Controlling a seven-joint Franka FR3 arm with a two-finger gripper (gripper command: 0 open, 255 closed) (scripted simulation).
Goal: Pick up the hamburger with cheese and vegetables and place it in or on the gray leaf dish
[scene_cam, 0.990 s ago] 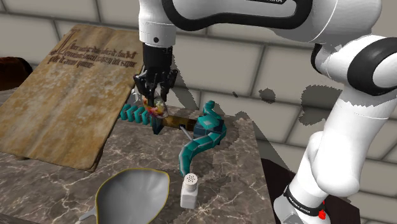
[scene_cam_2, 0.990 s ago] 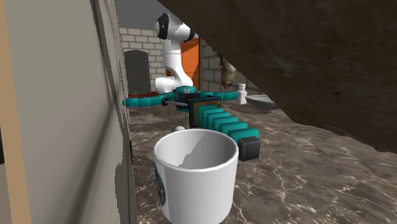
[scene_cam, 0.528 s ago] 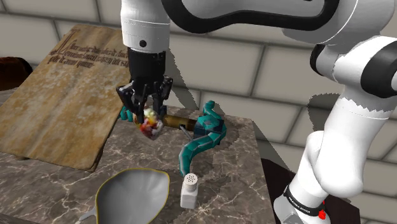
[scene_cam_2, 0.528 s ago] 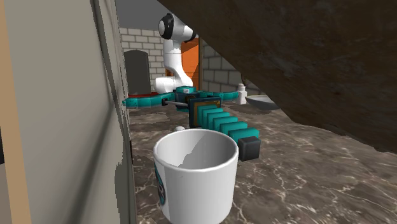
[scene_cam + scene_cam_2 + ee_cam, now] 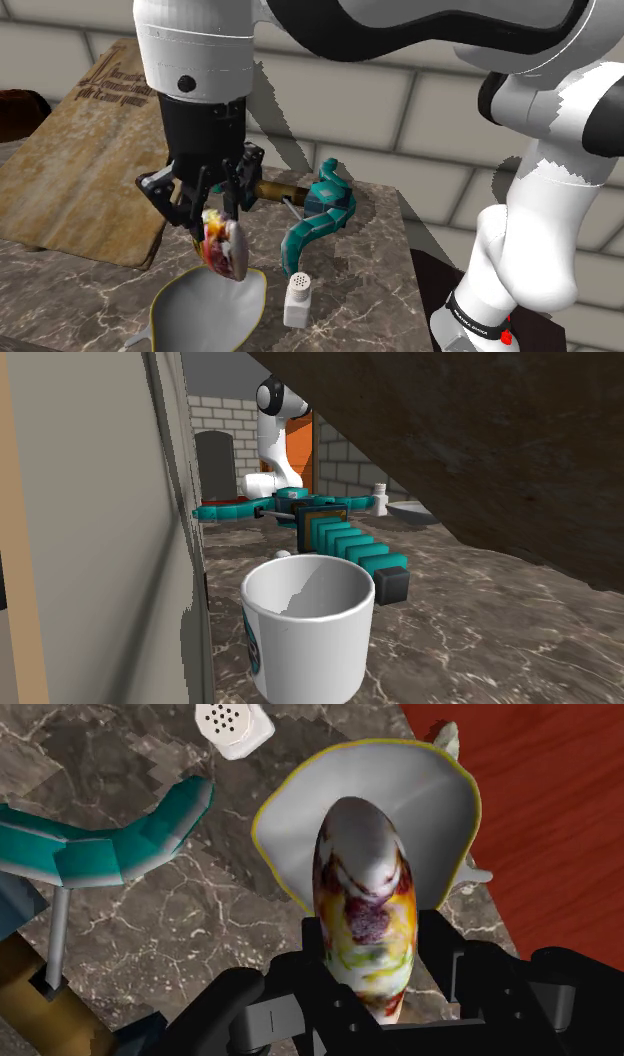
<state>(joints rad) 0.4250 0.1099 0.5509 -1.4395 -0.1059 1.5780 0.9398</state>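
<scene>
Grips the hamburger [image 5: 362,894] edge-on in the black gripper [image 5: 215,212], fingers closed firmly on its two sides, with pale bun and red, yellow and green filling showing between them. Hangs it clear of the marble desk [image 5: 370,270], above the grey leaf dish [image 5: 205,310] with the yellow rim, toward the dish's edge nearest the teal jointed toy [image 5: 318,215]. Keeps apart from the white shaker [image 5: 298,300], upright on the desk just beside the dish.

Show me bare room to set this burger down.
The grey, yellow-rimmed leaf dish is bare inside, below the hamburger clasped in the hand. Marble between it and the brown lettered sheet is free too. Crowded: white shaker and teal segmented toy beside the dish.
</scene>
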